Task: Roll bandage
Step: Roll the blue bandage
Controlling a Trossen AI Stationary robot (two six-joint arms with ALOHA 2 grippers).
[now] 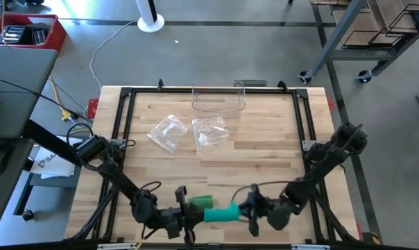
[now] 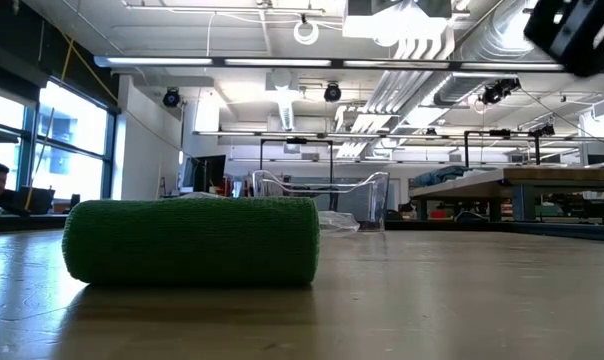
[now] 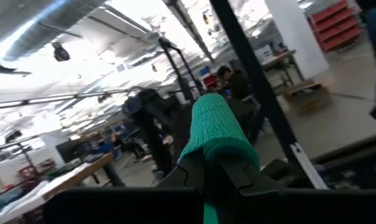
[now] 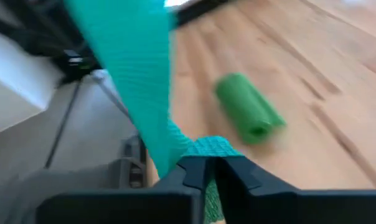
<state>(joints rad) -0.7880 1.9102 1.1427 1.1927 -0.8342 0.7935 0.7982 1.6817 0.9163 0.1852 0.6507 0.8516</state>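
Your left arm reaches in from table's left edge, high along near edge, wrist turned inward. Left gripper [image 1: 184, 215] sits at near edge, fingers [image 3: 203, 171] clamped on teal bandage [image 3: 217, 127]. Your right arm bends in from right edge, elbow high, forearm angled to near edge. Right gripper [image 1: 245, 210] faces left gripper, close; fingers [image 4: 235, 171] pinch same bandage, barely parted.

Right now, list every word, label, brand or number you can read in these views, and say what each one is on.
"SA...": partial dark letters on a white sheet on a wheeled stand left of the table; the rest is hidden.
Green bandage roll: no print visible.
Teal bandage: no print visible.
Clear plastic wrappers: nothing legible.
Signs in the room beyond: too blurred to read.
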